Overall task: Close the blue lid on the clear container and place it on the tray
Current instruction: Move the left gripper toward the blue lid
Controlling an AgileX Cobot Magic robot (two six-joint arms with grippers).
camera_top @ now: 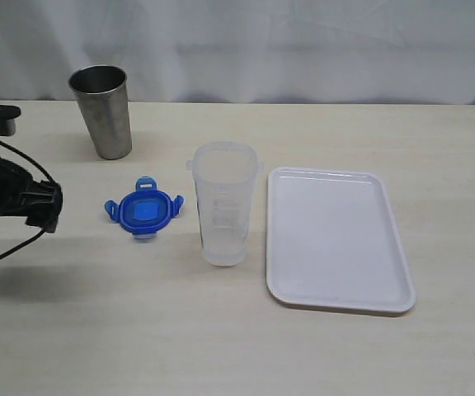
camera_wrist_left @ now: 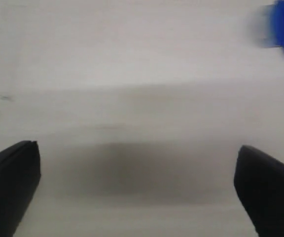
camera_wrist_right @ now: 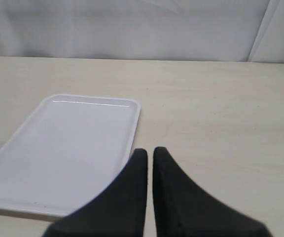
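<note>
We find the small rounded blue plastic lid [camera_top: 143, 209], its four snap flaps splayed outward, lying flat on the pale wood-grain table [camera_top: 221, 346]. It sits between the grey steel cup [camera_top: 101, 111] and the tall translucent tapered plastic container [camera_top: 223, 205]. The container stands upright and uncovered just beside the flat white rectangular tray [camera_top: 336, 239], apart from the lid. We judge the lid light, stiff and low-lying, best pinched across its rim or by two opposite flaps. The container looks light, smooth and thin-walled, so it is liable to slide or tip under a downward press and should be braced at mid-body. The left gripper [camera_wrist_left: 137, 168] has its fingers spread wide over bare table and holds nothing, with the lid at the edge of its wrist view. The right gripper [camera_wrist_right: 149, 153] has its fingers pressed together on nothing, near the tray's long side. The table surface is matte, level and evenly lit, and a white draped cloth [camera_top: 303, 41] closes off the room behind it.
</note>
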